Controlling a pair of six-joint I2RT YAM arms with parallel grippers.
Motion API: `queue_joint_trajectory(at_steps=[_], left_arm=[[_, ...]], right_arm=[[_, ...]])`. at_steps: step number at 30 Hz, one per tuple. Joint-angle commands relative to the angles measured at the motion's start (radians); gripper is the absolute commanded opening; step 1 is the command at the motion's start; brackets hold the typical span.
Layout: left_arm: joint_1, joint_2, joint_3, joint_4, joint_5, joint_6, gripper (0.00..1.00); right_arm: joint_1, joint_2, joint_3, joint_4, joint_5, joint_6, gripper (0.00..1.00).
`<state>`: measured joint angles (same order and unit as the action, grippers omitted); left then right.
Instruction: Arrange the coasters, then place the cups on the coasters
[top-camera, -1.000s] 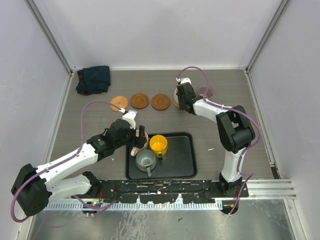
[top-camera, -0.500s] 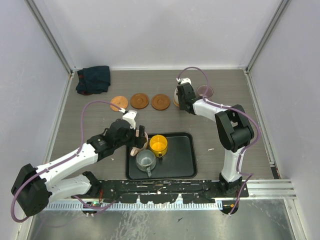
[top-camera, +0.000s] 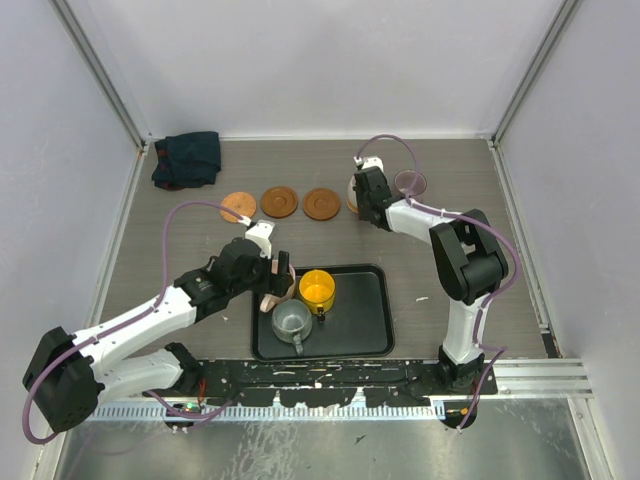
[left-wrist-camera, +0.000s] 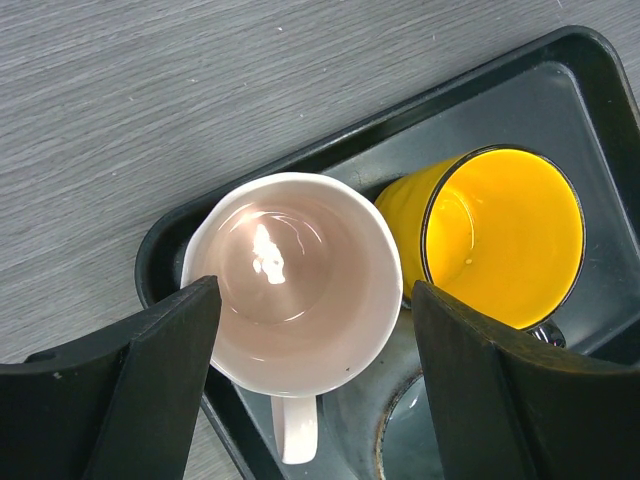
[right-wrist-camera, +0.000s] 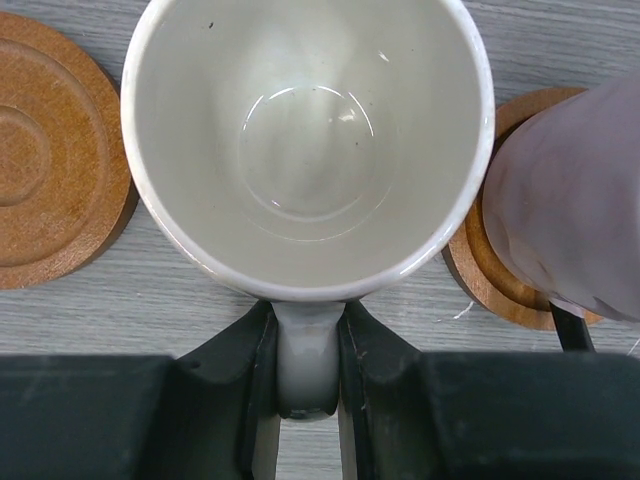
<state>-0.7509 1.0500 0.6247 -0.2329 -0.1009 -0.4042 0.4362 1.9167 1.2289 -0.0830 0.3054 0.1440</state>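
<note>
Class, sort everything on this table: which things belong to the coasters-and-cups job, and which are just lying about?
Belong to the job: wooden coasters; pink cup; yellow cup; grey cup; cream-white cup; mauve cup.

Just lying about: dark cloth; black tray holding three cups.

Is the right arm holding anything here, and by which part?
Yes: its jaws are shut on the cream-white cup, pinching it by the handle.

Lighting bright and even, from overhead — shadows soft and short. The top view is sharp throughout. Glare: a white hotspot inside the pink cup (left-wrist-camera: 290, 295), with fainter ring reflections inside the cream-white cup (right-wrist-camera: 305, 140). The mauve cup (right-wrist-camera: 570, 200), at the right edge of the right wrist view, is out of focus.
</note>
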Motion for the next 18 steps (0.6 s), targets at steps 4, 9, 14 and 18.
queue_joint_trajectory(at_steps=[4, 9, 14, 18], left_arm=[[0.006, -0.005, 0.007, 0.032, -0.015, 0.007, 0.79], [0.005, -0.006, 0.009, 0.032, -0.013, 0.005, 0.79], [0.005, -0.015, 0.008, 0.029, -0.014, 0.003, 0.79], [0.005, -0.02, 0.003, 0.029, -0.014, 0.001, 0.79]], right_arm=[[0.002, -0.051, -0.023, 0.093, 0.03, 0.03, 0.04], [0.008, -0.059, -0.032, 0.084, 0.042, 0.03, 0.11], [0.019, -0.071, -0.036, 0.074, 0.063, 0.03, 0.07], [0.026, -0.083, -0.044, 0.063, 0.078, 0.038, 0.05]])
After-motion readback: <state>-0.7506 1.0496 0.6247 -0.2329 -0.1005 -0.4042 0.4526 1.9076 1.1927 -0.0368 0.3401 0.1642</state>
